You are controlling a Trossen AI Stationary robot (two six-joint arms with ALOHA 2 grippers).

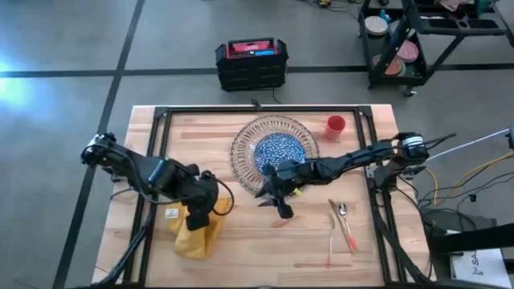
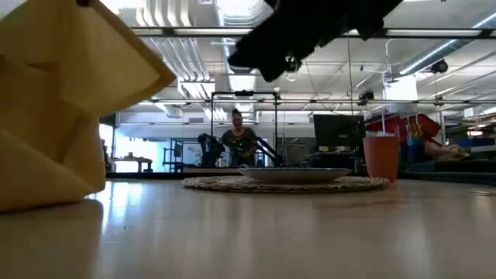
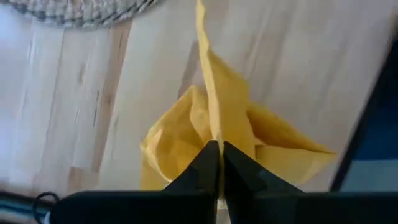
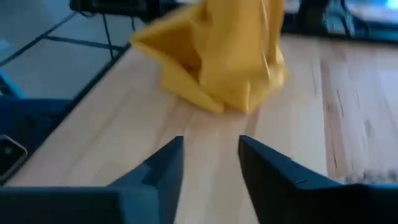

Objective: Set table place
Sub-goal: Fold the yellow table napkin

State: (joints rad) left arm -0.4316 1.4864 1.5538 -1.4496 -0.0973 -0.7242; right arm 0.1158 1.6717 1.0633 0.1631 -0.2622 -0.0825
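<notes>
Landmark: the round woven placemat (image 1: pixel 273 148), lying at mid-bench toward the far edge of the wooden bench (image 1: pixel 241 257).

Left gripper (image 1: pixel 202 210): located off the placemat's left near side. Fingers pressed fully together on a raised fold of the yellow napkin (image 1: pixel 196 233). The wrist view confirms the cloth (image 3: pixel 230 137) pinched between the fingertips (image 3: pixel 208 163), with the bulk of the napkin bunched on the bench beneath and slightly to the near side of the gripper.

Right gripper (image 1: pixel 277 201): positioned just off the placemat's near rim, above bare wood. Fingers (image 4: pixel 165 168) are parted with an empty gap between them; nothing held. The napkin (image 4: pixel 217 56) lies ahead of this gripper, apart from it.

Blue-patterned plate (image 1: pixel 279 150): resting on the woven placemat, centred.

Red-orange cup (image 1: pixel 335 125): upright, just beside the woven placemat's right far rim.

Orange-handled cutlery (image 1: pixel 345 226): flat on the bench, off the placemat's right near side, clear of both grippers.
</notes>
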